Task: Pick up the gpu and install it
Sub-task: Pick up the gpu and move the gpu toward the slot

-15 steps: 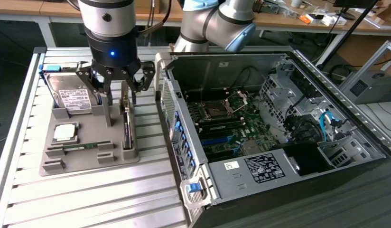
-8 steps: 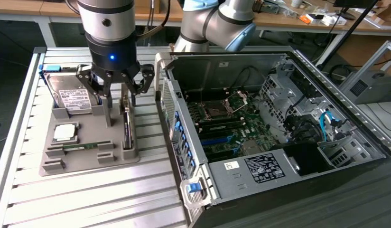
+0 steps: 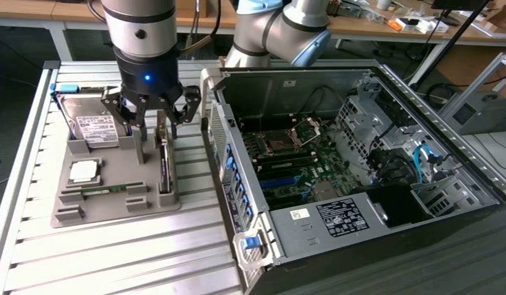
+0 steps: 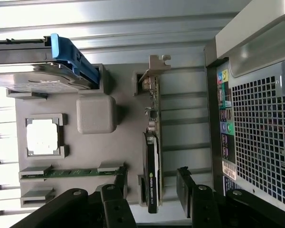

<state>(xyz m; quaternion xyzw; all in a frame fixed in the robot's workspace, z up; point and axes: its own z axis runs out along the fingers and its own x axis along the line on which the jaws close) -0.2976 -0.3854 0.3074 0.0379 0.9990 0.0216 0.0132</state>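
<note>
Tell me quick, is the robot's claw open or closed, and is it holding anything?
Gripper: open, holding nothing, a finger on each side of the thin dark circuit card with a silvery metal bracket.

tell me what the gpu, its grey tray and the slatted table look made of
The gpu: dark circuit board, shiny bare-metal bracket at one end. The grey tray: matte uniform grey with moulded slots, probably plastic. The slatted table: bright ribbed profiles catching glare, likely aluminium.
</note>
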